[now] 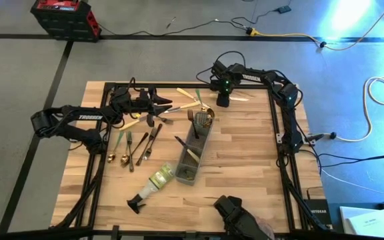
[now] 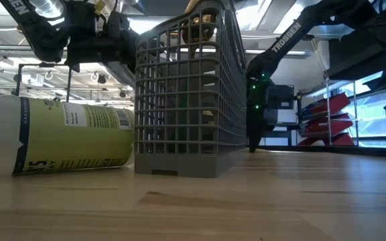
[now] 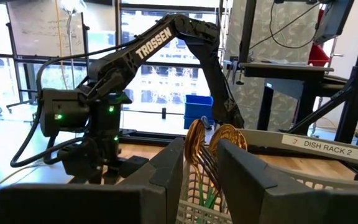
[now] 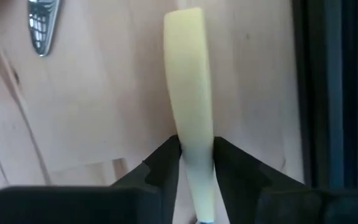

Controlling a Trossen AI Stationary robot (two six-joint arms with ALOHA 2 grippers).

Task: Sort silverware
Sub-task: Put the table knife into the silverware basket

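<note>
Overhead, right end effector point(image 1: 223, 101) at the surface's point(image 1: 245, 160) twelve o'clock edge, loose silverware point(image 1: 139, 143) at nine o'clock by the left end effector point(image 1: 160, 107), right wrist, fingers point(image 4: 163, 163) pinching a cream handle point(image 4: 188, 93), left wrist, fingers point(image 3: 166, 171) narrow and empty before gold spoons point(image 3: 213, 146) in the caddy point(image 3: 278, 180).

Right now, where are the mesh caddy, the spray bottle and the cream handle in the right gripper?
mesh caddy point(image 2: 186, 100): low view, front wall.
spray bottle point(image 1: 157, 181): high view, body.
cream handle point(image 4: 189, 93): right wrist view, mid-handle.
</note>
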